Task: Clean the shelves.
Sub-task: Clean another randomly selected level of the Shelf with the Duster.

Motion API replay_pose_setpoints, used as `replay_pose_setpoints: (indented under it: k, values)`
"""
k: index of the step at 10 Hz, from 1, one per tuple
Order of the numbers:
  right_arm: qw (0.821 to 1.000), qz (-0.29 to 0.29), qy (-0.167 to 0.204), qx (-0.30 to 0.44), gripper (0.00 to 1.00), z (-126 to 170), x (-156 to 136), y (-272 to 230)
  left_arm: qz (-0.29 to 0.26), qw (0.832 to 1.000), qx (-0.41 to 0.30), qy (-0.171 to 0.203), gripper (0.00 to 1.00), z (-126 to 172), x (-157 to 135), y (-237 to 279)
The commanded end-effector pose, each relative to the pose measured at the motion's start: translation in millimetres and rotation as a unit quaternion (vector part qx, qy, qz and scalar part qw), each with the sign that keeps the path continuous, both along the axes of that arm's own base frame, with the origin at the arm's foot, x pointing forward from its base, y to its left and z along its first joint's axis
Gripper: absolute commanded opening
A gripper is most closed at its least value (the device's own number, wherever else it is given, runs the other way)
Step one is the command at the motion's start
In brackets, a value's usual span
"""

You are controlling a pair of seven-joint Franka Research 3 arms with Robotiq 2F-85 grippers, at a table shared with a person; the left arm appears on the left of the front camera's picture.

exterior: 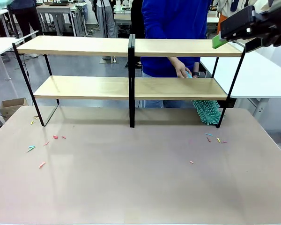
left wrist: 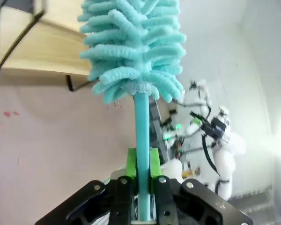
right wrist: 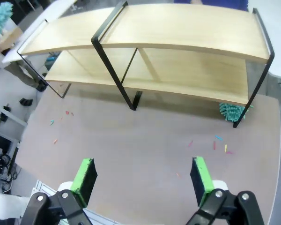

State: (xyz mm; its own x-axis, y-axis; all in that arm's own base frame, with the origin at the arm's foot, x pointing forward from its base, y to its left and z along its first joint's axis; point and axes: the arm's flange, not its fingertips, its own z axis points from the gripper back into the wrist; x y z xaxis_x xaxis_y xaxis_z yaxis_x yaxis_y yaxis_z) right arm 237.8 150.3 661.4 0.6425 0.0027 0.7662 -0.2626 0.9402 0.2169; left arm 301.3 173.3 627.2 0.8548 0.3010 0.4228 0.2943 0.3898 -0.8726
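Item: two-tier light-wood shelves in black metal frame (exterior: 131, 86), standing at far side of grey-brown tabletop (exterior: 131, 183); L gripper (left wrist: 141, 180) clamped on teal fluffy duster (left wrist: 133, 47) by its handle; R gripper (right wrist: 143, 176) wide open, empty, above table; person's hand (exterior: 180, 70) works second teal duster (exterior: 207, 111) at lower board, R end. Advice: keep head flat on board, sweep w/ long strokes, steer clear of hand.

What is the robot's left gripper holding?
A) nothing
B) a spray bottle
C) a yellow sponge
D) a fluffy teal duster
D: in the left wrist view, the left gripper has its green pads shut on the handle of the teal duster, whose fluffy head sticks up in front of the shelves.
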Motion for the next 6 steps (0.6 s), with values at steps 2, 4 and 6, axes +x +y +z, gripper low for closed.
replay_pose_setpoints:
  k: [2,4,6]
  values:
    - [1.0,-0.001,0.0,0.001,1.0,0,0,0,0.148,0.985,-0.085,-0.008,0.13,-38,-2,-4]
    - [1.0,-0.001,0.0,0.001,1.0,0,0,0,0.041,0.999,-0.014,0.008,0.13,-26,-11,6]
    - [1.0,-0.001,0.0,0.001,1.0,0,0,0,0.041,0.999,-0.014,0.008,0.13,-26,-11,6]
